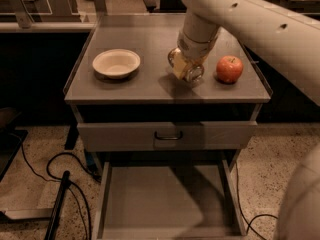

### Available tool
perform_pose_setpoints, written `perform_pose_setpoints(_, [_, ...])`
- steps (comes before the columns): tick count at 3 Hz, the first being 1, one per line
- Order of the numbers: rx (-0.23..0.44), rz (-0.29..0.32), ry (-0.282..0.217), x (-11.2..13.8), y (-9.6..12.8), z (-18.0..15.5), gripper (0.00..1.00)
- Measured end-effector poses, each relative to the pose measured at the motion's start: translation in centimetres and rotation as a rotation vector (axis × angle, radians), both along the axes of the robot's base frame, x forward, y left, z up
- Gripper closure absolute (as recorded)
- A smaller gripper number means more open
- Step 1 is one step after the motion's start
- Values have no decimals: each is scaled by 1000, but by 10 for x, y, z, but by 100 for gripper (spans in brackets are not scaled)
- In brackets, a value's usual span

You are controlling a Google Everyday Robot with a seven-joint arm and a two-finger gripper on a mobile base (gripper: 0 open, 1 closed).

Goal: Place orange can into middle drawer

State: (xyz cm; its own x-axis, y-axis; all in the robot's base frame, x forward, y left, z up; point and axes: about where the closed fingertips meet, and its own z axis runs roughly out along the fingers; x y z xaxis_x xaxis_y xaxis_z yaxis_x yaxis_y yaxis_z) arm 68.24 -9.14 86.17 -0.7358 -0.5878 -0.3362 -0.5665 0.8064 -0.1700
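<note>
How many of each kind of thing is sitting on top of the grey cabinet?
White bowl: 1
Red apple: 1
Orange can: 0, held up in the gripper
Total: 2

White bowl sits on the grey cabinet top, at 9 o'clock from the gripper and well apart. Red apple is near it at 3 o'clock. Below there's a drawer front with a black handle. Black cables are on the speckled floor.
</note>
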Motion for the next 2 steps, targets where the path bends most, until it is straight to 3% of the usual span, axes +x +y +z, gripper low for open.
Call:
perform_pose_setpoints(1, [20,101,-49,-32,-9,16,100])
perform_pose_setpoints(2, [12,124,-55,-36,-14,17,100])
